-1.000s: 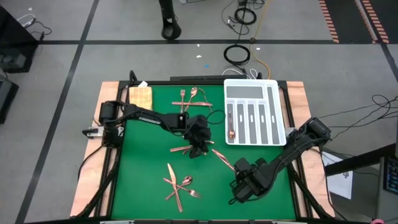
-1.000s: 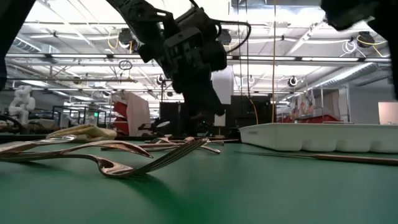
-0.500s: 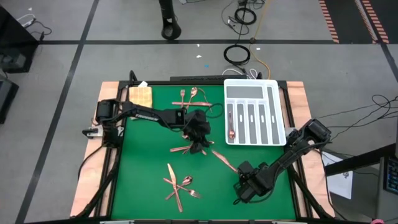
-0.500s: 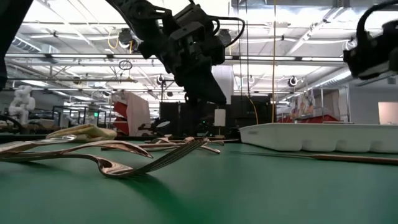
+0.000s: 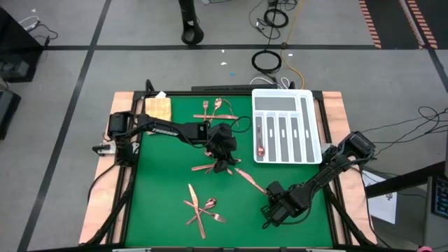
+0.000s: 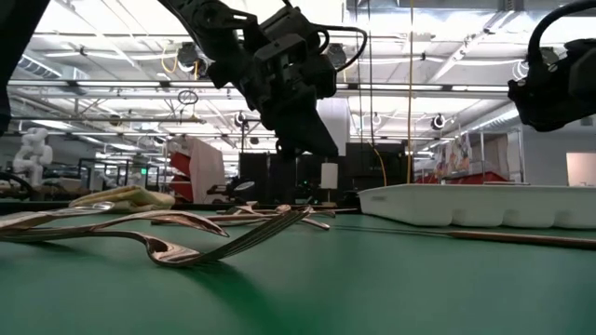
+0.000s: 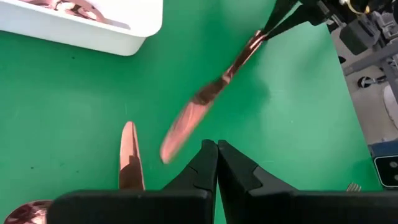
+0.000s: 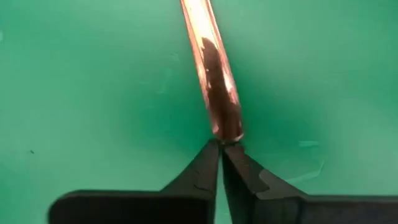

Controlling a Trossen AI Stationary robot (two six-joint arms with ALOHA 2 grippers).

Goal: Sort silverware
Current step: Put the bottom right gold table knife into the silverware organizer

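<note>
Right hand (image 8: 221, 144) is pinched closed on the handle end of a copper knife (image 5: 250, 179), which lies on the green counter (image 5: 161, 175) between the two arms. Left hand (image 7: 217, 146) hangs above the counter's middle with its fingers pressed together, holding nothing, just beside a small cluster of silverware (image 5: 206, 167). More pieces lie near the front edge (image 5: 201, 208) and by the far edge (image 5: 213, 106). White tray (image 5: 315, 126) holds one spoon (image 5: 260, 143).
</note>
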